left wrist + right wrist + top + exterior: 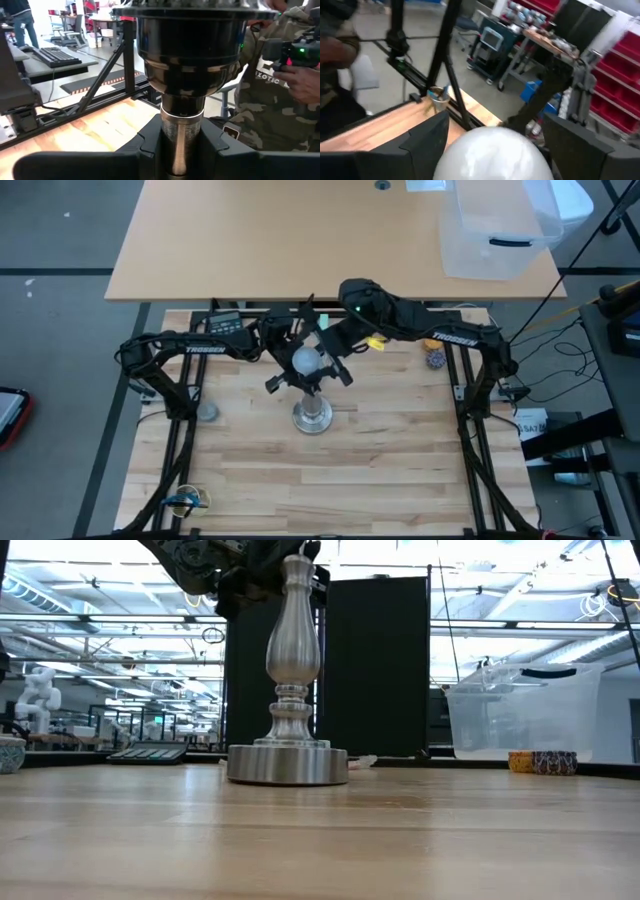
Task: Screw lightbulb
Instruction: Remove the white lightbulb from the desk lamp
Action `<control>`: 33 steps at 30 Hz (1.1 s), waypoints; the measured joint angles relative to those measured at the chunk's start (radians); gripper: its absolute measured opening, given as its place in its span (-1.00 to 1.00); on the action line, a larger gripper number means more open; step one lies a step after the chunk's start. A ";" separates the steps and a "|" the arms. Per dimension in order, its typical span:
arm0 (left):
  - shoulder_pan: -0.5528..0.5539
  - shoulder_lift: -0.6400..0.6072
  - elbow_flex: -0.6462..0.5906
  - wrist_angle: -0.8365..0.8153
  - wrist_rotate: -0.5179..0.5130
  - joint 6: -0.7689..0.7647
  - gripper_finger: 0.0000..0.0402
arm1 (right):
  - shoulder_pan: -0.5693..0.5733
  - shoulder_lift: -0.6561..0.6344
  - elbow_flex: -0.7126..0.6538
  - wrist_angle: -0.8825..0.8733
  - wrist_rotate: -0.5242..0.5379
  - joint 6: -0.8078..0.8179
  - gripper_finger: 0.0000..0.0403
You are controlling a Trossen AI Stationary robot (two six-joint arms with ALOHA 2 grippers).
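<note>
Right gripper [322, 358] over the middle of the table, fingers [427, 137] spread to either side of the white lightbulb [492, 155], whether touching the globe cannot be told. Lightbulb [306, 361] seated atop the silver lamp stand [289, 690], between those fingers. Left gripper [172, 150] pinching the stand's neck just under the black socket [190, 55], round base [312, 418] flat on the wooden table [390, 470].
</note>
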 joint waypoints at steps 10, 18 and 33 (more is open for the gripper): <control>-0.001 -0.001 0.001 0.000 -0.102 -0.024 -0.65 | 0.046 -0.019 0.037 0.012 0.048 -0.001 0.59; -0.001 -0.001 0.002 0.002 -0.230 -0.061 -0.65 | 0.117 -0.065 0.144 -0.108 0.234 -0.028 0.60; -0.054 0.000 0.003 0.070 -0.830 -0.121 -0.65 | 0.352 -0.119 0.152 -0.158 1.039 0.071 0.60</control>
